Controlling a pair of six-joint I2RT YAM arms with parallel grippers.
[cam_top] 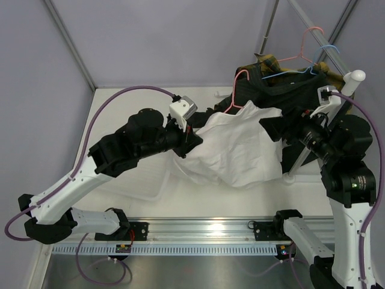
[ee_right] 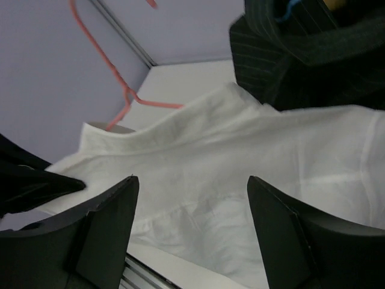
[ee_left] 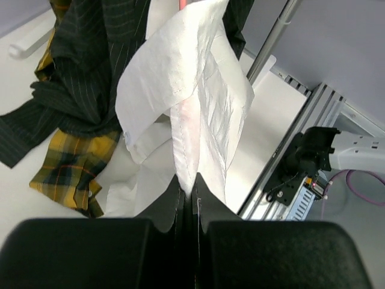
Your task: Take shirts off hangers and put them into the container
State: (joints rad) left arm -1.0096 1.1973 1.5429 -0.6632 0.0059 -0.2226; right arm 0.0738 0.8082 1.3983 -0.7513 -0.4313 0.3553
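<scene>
Gripping a fold of the plain white cloth shirt (ee_left: 198, 90), the left hand (ee_left: 191, 194) has its fingers pressed shut on the fabric at the bottom centre of the left wrist view. The right hand (ee_right: 192, 226) stands open, its two fingers spread either side of the shirt's collar area; contact with the cloth cannot be confirmed.

The shirt hangs stretched across the centre of the top view. The thin pink wire hanger (ee_right: 120, 90) runs into its collar and appears to be inside the garment. The shallow translucent plastic tub (cam_top: 147, 195) lies at lower left of centre, partly under the shirt's hem.

Probable faults:
- Hanger carried along. Cause: pulling toward the tub before the wire is worked out of the collar.
- Wrong item caught. Cause: the right hand closing near the black pinstriped shirt (cam_top: 283, 96), which overlaps the white one at upper right.
- Pile dragged. Cause: tension passing through the hanger to the pinstriped shirt and the yellow-and-black plaid shirt (ee_left: 72, 162).
- Cloth slipping out. Cause: a narrow pinch on a single fold under load
</scene>
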